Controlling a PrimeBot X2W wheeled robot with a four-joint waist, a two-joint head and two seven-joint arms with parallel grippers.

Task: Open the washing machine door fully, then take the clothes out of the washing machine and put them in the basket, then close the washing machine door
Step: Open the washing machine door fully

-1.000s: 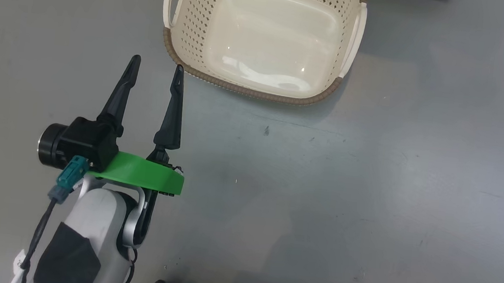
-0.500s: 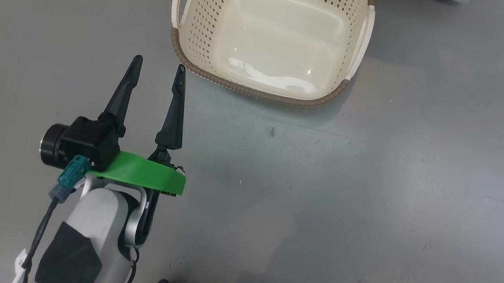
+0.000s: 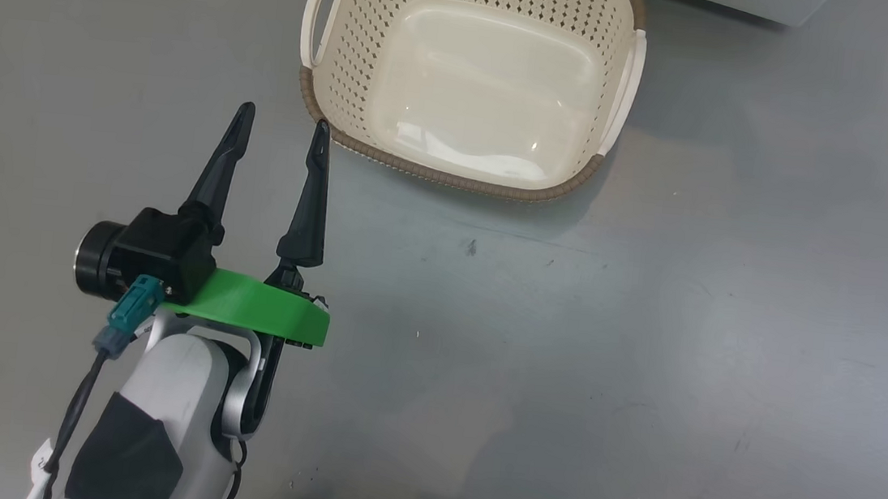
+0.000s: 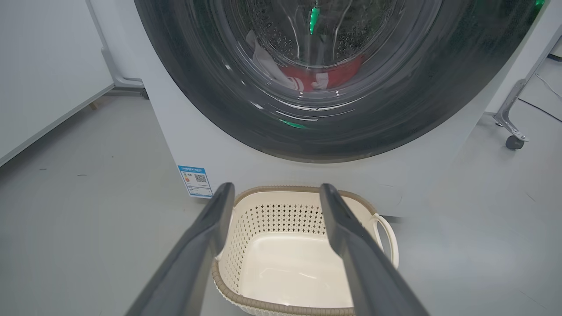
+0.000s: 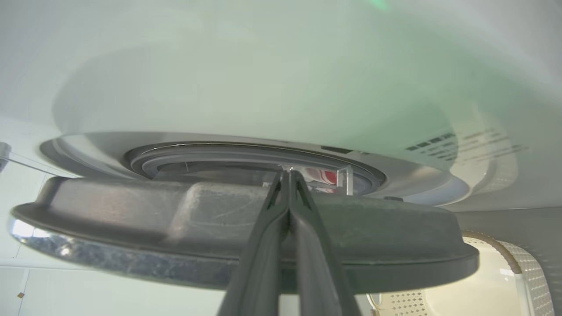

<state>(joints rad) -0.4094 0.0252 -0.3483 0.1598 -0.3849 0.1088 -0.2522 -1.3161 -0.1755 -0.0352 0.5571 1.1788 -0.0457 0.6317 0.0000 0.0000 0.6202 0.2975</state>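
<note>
Basket [image 3: 349,53], cream perforated plastic, sits just beyond the wide-open, empty left gripper [image 3: 284,117]. Right gripper [image 5: 287,173], pinched shut on nothing, crosses the rim of the black round door [image 5: 131,228]; red clothes [image 5: 329,177] lie past its tips.

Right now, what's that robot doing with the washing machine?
It is at the start of unloading the washing machine. The right gripper, fingers pressed shut, pokes past the edge of the washing machine door, which looks only slightly ajar. The red clothes lie inside the drum behind the glass. The left gripper is open and holds nothing, hovering over the floor beside the basket, which is empty.
</note>
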